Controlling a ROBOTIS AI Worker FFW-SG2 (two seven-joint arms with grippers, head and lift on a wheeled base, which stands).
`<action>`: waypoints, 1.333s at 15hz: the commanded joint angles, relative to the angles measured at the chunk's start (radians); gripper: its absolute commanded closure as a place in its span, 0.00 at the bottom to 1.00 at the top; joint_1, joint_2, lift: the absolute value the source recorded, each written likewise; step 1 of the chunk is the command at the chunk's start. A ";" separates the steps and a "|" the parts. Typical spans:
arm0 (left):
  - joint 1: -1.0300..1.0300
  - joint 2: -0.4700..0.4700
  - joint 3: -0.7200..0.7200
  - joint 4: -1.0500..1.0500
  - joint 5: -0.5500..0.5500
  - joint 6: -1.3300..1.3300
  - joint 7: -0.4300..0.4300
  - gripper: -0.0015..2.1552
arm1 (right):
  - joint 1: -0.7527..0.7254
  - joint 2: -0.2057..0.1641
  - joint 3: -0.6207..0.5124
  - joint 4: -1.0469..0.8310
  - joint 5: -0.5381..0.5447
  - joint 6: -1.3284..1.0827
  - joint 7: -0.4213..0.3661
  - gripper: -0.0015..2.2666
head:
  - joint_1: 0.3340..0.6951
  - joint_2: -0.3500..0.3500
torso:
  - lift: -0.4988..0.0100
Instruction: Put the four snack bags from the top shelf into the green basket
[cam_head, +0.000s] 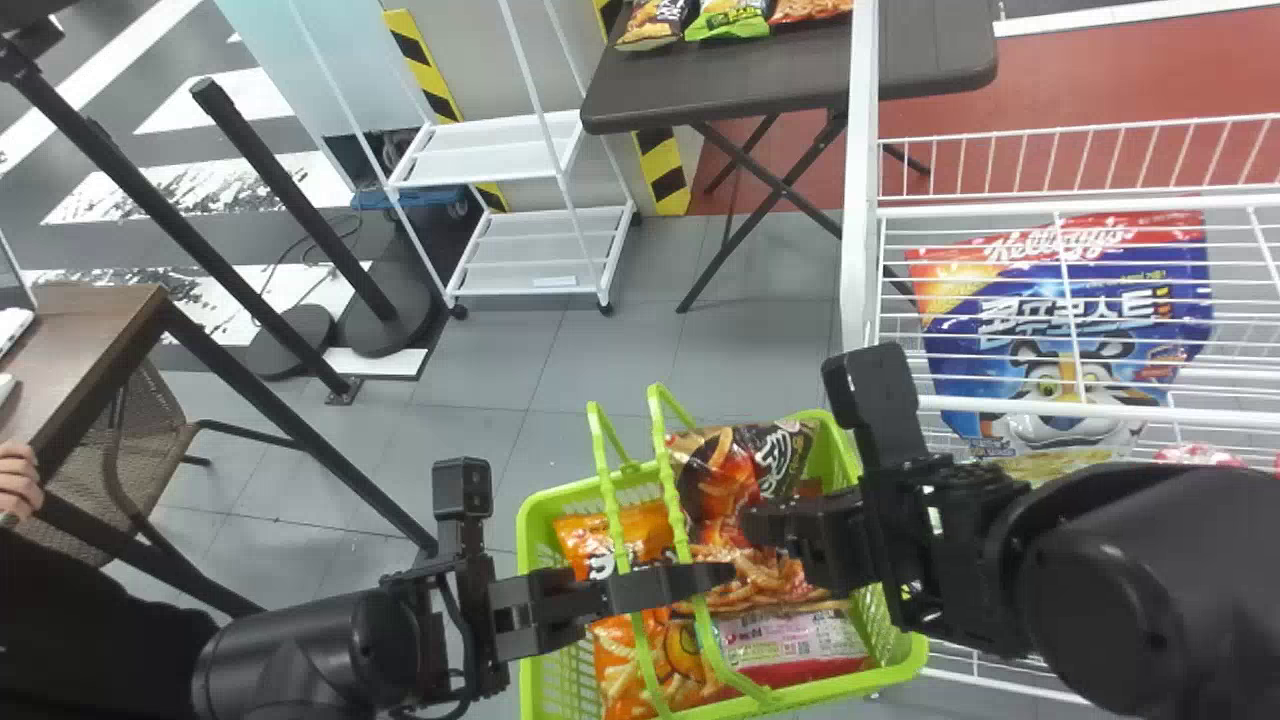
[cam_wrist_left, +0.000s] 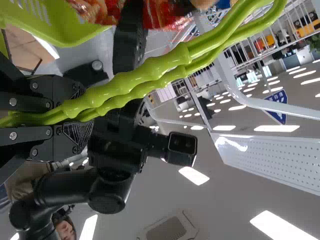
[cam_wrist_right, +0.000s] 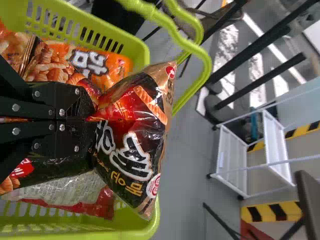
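Two handles (cam_wrist_left: 150, 70) in left gripper (cam_head: 715, 577); right gripper (cam_head: 752, 525) grasping black bag (cam_wrist_right: 132, 145) near basket rim (cam_head: 570, 487).

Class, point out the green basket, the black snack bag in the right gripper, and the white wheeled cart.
Green basket (cam_head: 902, 664): head view, rim at the near right corner.
Black snack bag (cam_wrist_right: 132, 145): right wrist view, printed face.
White wheeled cart (cam_head: 515, 265): head view, lowest shelf.

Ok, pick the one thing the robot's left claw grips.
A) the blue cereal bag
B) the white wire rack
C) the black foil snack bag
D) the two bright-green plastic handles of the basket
D: the two bright-green plastic handles run in between the fingers of the left claw, which are closed on them.
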 joint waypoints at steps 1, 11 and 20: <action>-0.003 0.001 0.000 0.001 0.004 0.000 -0.010 1.00 | -0.034 0.007 0.000 0.011 -0.001 0.191 0.008 0.80 | 1.00 1.00 | 0.98; -0.005 0.006 0.006 0.015 0.006 -0.006 -0.010 1.00 | 0.213 -0.037 -0.293 -0.567 0.000 0.366 0.114 0.01 | 1.00 1.00 | 0.98; -0.002 0.003 0.011 0.023 0.006 -0.009 -0.010 1.00 | 0.595 -0.037 -0.455 -0.537 0.484 -0.637 0.111 0.01 | 1.00 0.72 | 0.98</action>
